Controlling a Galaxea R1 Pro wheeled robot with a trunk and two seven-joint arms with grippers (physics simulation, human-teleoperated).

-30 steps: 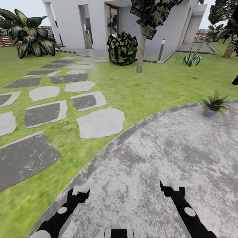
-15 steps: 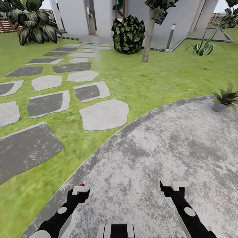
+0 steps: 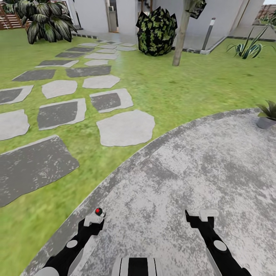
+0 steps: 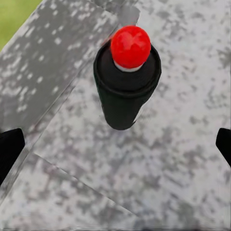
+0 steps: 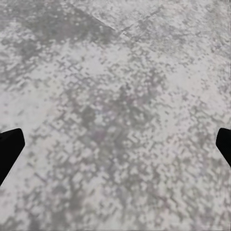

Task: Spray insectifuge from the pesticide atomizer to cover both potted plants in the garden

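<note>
At the bottom of the head view, both arms are hanging low over the round stone patio (image 3: 199, 161). The left gripper (image 3: 94, 222) is sitting lower left and the right gripper (image 3: 199, 219) lower right. In each wrist view the dark fingertips are showing only at the two side edges, so both sets of jaws are standing wide apart and holding nothing.

The pesticide atomizer (image 4: 126, 91) is standing upright on the patio, just ahead of the left gripper (image 4: 115, 147) and between the lines of its fingers, untouched. It is looking like a slim dark can with a round red top. In the head view that red top (image 3: 99, 211) is peeking just above the left gripper's tip.

I am judging it light, rigid and easy to tip, with a smooth, somewhat slippery wall. The best hold is looking like the straight body below the cap, squeezed squarely, not the round top, which would be slipping out of the fingers.

Further off, at the right edge, one potted plant (image 3: 268, 114) with spiky leaves in a grey pot is sitting on the patio's rim, well apart from the can. Stepping stones (image 3: 124, 128) are crossing the lawn (image 3: 184, 88) at left, leading toward a dark bush (image 3: 157, 32) and a tree trunk (image 3: 180, 42) at the top.
</note>
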